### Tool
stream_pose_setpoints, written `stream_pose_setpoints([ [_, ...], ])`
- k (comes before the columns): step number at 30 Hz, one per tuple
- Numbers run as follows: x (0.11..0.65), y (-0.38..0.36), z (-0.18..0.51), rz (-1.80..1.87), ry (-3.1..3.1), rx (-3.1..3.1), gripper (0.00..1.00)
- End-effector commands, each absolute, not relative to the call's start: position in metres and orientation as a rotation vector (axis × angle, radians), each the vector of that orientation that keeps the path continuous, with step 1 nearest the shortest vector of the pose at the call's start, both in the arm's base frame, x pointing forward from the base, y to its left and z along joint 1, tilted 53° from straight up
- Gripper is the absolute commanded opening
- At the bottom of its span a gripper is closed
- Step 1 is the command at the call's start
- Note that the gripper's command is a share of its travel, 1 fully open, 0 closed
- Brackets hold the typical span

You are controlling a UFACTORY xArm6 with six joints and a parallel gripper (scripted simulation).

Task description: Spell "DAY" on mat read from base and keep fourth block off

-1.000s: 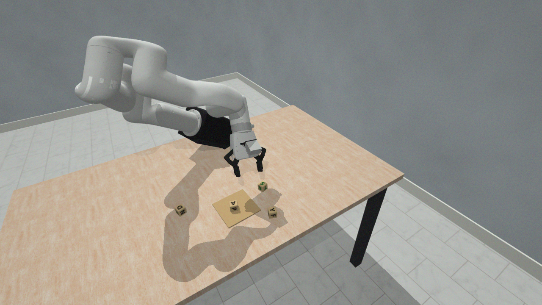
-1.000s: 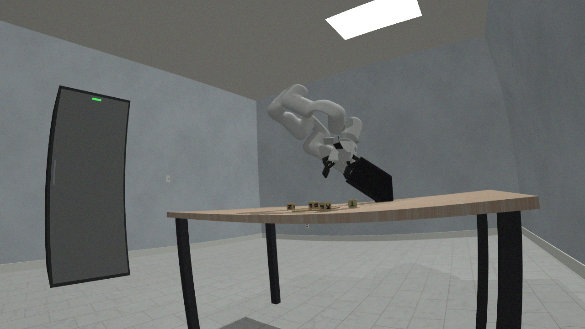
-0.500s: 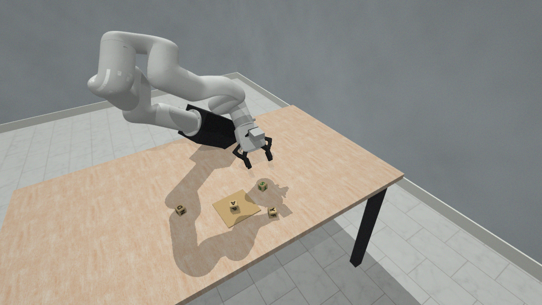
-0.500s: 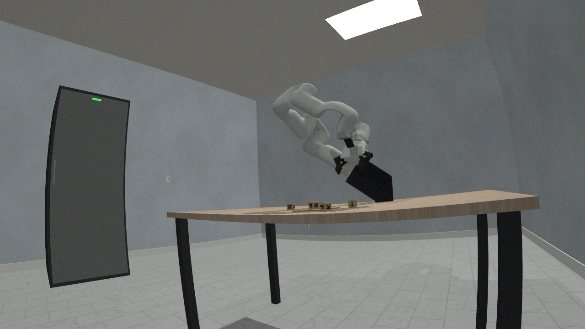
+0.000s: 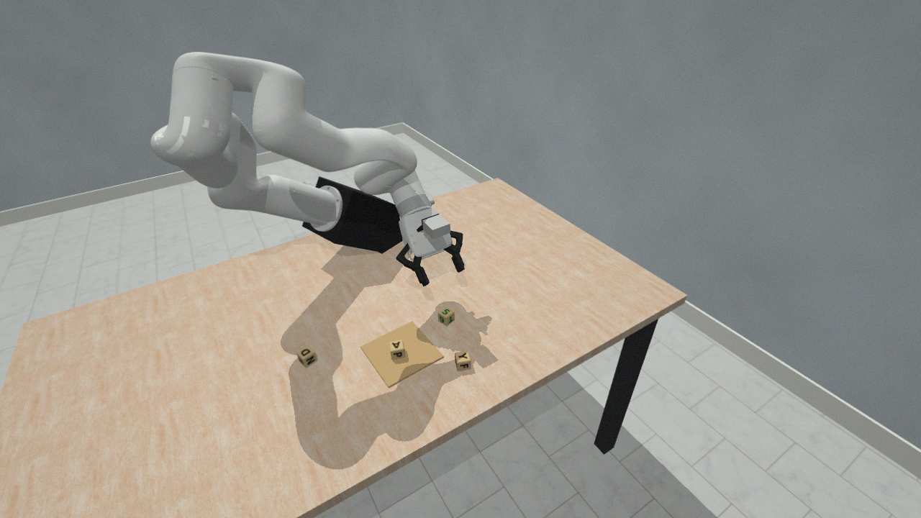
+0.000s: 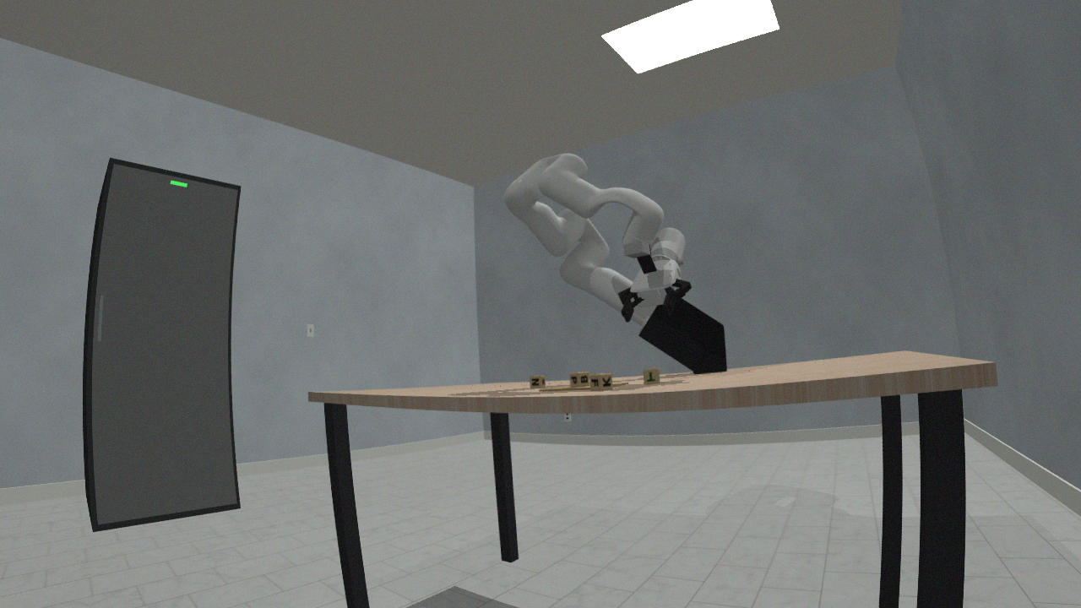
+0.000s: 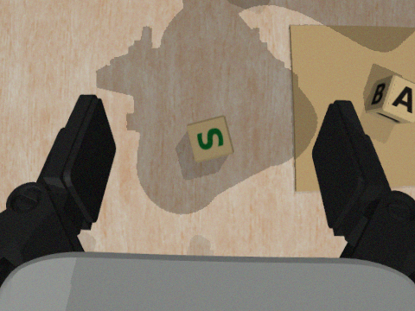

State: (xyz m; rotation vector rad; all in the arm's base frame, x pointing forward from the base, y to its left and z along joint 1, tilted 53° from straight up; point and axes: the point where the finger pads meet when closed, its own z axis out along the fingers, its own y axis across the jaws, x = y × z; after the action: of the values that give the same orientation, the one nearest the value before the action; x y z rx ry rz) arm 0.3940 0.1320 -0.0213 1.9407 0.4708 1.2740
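Note:
The A block [image 5: 396, 350] [image 6: 579, 379] [image 7: 402, 98] sits on the tan mat [image 5: 380, 364] [image 7: 316, 52], A on top; its letter looks upside down in the top view. The D block [image 5: 306, 357] [image 6: 536, 382] lies off the mat at the left in the top view, D on top, N on a side. The Y block [image 5: 463, 360] [image 6: 601, 382] stands just off the mat's right corner, Y on top. The S block [image 5: 445, 315] [image 6: 650, 376] [image 7: 210, 139] stands off the mat, turned slightly in the wrist view. My gripper [image 5: 442, 275] [image 6: 649, 312] [image 7: 214, 123] is open and empty, high above the S block.
The wooden table [image 5: 193, 412] carries the mat and blocks. The black robot base [image 5: 370, 221] stands at its far edge in the top view. The arm's shadow falls over the D block, the S block and parts of the mat.

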Motion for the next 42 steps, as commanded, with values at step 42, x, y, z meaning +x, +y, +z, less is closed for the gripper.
stream_pose_setpoints([
  [42,0.500,0.136,0.029,1.273,0.468,1.955,1.00],
])
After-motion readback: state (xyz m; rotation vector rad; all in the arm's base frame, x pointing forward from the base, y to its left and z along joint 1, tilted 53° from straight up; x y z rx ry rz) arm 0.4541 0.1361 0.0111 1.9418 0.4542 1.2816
